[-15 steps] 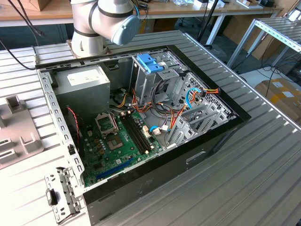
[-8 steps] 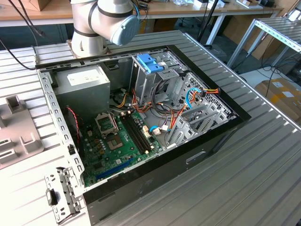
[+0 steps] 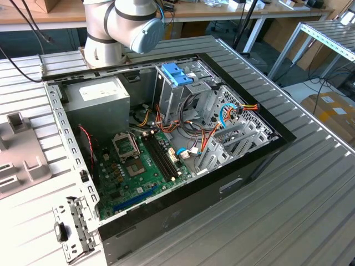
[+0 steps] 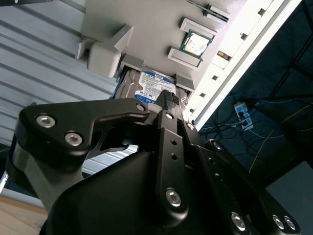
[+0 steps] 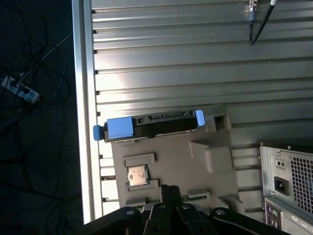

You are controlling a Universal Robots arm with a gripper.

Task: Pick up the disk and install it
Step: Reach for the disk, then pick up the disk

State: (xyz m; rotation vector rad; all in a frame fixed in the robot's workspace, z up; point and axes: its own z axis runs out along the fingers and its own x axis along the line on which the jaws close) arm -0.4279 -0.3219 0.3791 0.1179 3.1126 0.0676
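Note:
The disk (image 5: 146,125) lies on edge in a slot of a grey holding fixture (image 5: 195,161); its body is dark and a black rail runs along it, with blue tabs at both ends. In the second wrist view the disk (image 4: 149,86) shows a blue and white label. My gripper (image 5: 169,190) hovers over the fixture, short of the disk and not touching it. Its black fingers (image 4: 168,102) stand shut with nothing between them.
A processor chip (image 5: 138,175) sits in a recess of the fixture. The open computer case (image 3: 166,144) holds a motherboard, cables and a metal drive cage topped by a blue bracket (image 3: 177,75). The arm's base (image 3: 119,27) stands behind it. The fixture (image 3: 22,158) lies at the exterior view's left.

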